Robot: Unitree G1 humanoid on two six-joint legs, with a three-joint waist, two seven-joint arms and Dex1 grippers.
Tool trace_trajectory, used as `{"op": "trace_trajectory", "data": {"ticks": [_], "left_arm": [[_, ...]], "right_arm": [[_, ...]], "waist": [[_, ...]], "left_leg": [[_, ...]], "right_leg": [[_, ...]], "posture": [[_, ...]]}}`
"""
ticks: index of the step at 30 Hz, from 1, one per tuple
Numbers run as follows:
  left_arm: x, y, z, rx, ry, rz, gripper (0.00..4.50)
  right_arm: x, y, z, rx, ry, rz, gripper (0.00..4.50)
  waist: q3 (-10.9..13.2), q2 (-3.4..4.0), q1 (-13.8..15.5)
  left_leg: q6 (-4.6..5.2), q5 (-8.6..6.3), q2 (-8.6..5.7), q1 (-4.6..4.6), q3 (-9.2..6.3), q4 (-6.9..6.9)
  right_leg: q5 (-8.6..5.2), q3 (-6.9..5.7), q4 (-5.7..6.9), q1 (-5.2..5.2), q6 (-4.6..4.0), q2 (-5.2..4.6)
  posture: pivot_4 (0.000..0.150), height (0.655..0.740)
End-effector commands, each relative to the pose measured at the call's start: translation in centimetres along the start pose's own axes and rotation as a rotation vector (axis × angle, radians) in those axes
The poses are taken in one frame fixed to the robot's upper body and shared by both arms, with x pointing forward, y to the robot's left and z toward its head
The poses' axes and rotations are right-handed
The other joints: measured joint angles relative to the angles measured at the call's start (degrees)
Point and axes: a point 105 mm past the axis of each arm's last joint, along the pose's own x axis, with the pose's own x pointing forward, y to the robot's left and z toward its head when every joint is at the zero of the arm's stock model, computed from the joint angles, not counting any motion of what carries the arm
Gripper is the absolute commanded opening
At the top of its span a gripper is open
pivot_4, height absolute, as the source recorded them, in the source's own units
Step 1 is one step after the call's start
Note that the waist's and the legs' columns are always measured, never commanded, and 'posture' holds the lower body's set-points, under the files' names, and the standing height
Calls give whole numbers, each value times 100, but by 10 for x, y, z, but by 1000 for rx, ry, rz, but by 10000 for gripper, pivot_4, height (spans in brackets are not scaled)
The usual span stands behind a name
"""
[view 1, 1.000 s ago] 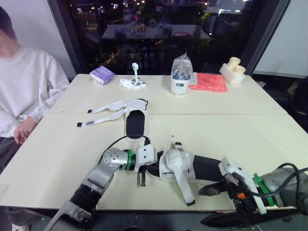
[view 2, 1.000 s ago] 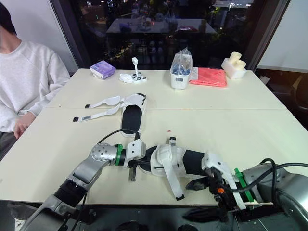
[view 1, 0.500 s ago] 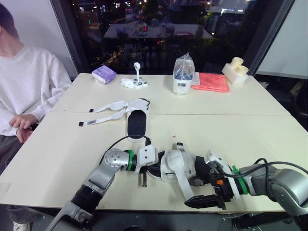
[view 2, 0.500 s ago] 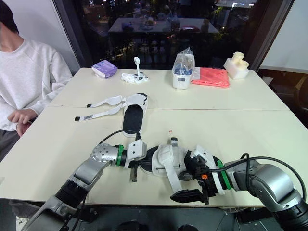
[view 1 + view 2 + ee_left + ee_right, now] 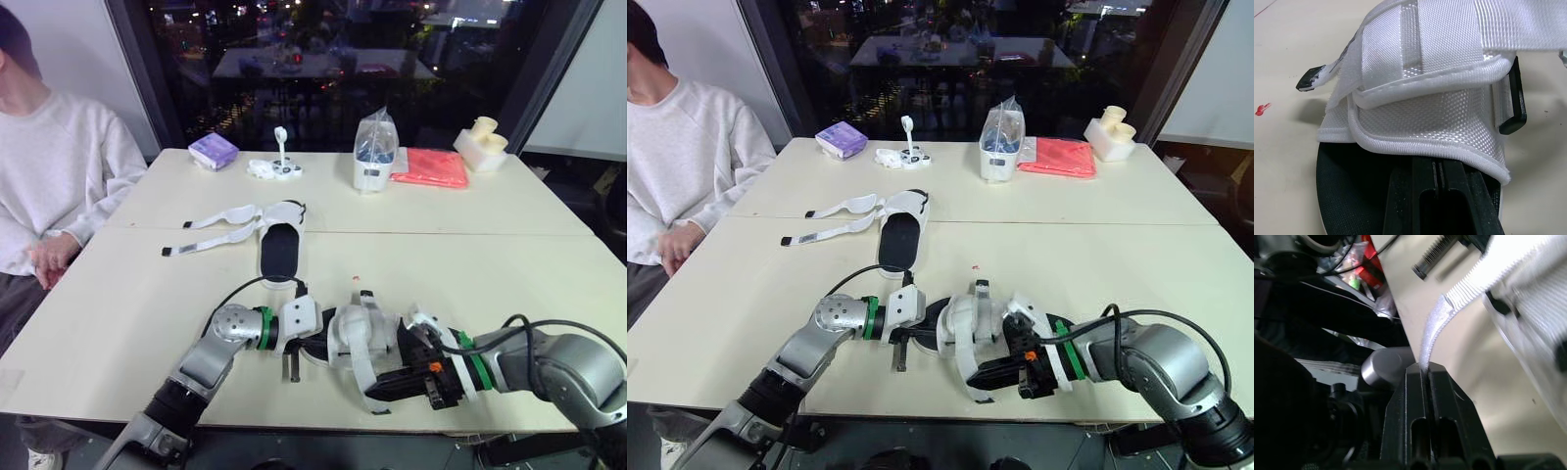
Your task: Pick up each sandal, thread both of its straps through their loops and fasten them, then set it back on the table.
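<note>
White sandal (image 5: 351, 336), long axis left-right

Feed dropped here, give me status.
Left gripper shut, resting on near sandal footbed. Right gripper shut on its loose strap end. Far sandal unfastened. Nothing in the way.

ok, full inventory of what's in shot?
table: 1, cream, under everything
near sandal: 1, white with black insole, front edge, between the grippers
strap: 1, white, hanging loose off near sandal
far sandal: 1, white and black, mid table, straps loose to its left
packet: 1, purple, far left
gadget: 1, white, beside packet
bag: 1, clear, on a white tub, far centre
cloth: 1, red, right of bag
blocks: cream, far right corner
person: 1, white top, seated at left
left gripper: black, shut, on near sandal's insole
right gripper: black, shut on strap
</note>
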Motion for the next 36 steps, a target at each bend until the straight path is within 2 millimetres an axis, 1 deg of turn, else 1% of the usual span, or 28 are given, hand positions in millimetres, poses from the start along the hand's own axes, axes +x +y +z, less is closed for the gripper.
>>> {"op": "trace_trajectory", "data": {"ticks": [1,4,6,7,11,14,17,19,22,24,26,30,36], "left_arm": [[5,-20,-28,-81,89,-69,0],[5,-20,-28,-80,89,-69,0],[5,-20,-28,-79,89,-68,0],[5,-20,-28,-79,89,-67,0],[4,-19,-27,-76,90,-62,0],[4,-19,-27,-75,90,-59,0],[4,-19,-27,-76,91,-58,0],[4,-19,-27,-77,91,-59,0],[4,-19,-27,-77,90,-60,0],[4,-19,-27,-75,90,-62,0],[4,-19,-27,-74,91,-62,0],[4,-18,-27,-72,91,-60,0],[5,-18,-27,-74,89,-58,0]], "right_arm": [[-8,-3,48,-44,-129,-1,378],[-8,-17,68,-9,-187,-21,378],[-5,-27,73,31,-211,-33,378],[-3,-31,73,53,-219,-37,378],[6,-42,60,109,-200,-50,378],[8,-45,53,122,-186,-67,378],[7,-60,45,111,-172,-160,378],[6,-64,42,98,-166,-196,378],[5,-66,35,62,-134,-218,378],[4,-64,29,16,-101,-221,378],[2,-63,27,-9,-88,-227,378],[-3,-59,32,-51,-89,-233,378],[1,-48,39,-114,-104,-231,378]], "waist": [[0,1,-9],[-2,1,17],[-2,1,14],[-2,1,17],[-2,2,10],[-2,2,8],[-3,3,4],[-3,3,5],[-3,3,6],[-3,3,8],[-3,3,7],[-3,3,12],[-3,2,11]], "left_leg": [[0,0,0,0,0,0],[-3,2,1,0,-2,0],[-34,20,0,-1,0,-1],[-34,20,0,-3,4,-1],[-33,21,-1,-5,16,-1],[-33,21,-1,-5,17,-1],[-32,21,-1,-4,17,-1],[-32,21,-1,-3,17,0],[-32,21,-1,-4,17,-1],[-32,21,-1,-4,18,-1],[-32,21,-1,-4,18,-1],[-31,21,-1,-3,17,0],[-32,21,0,-3,17,-1]], "right_leg": [[1,0,1,-1,-1,0],[2,-1,3,-2,-3,1],[2,-1,1,-2,-3,0],[2,-2,0,-3,-3,1],[2,-3,2,-3,-3,8],[2,-3,4,-5,-3,12],[2,-2,5,-6,-2,13],[2,-2,7,-7,-2,14],[2,-1,8,-7,-2,15],[2,-1,7,-7,-2,16],[2,-1,7,-7,-2,17],[2,-1,7,-6,-1,17],[2,-1,6,-7,-2,15]], "posture": [[1500,7400],[1500,7400],[1500,7400],[1500,7400],[1500,7400],[1500,7400],[1500,7400],[1500,7400],[1500,7400],[1500,7400],[1500,7400],[1500,7400],[1500,7400]]}}
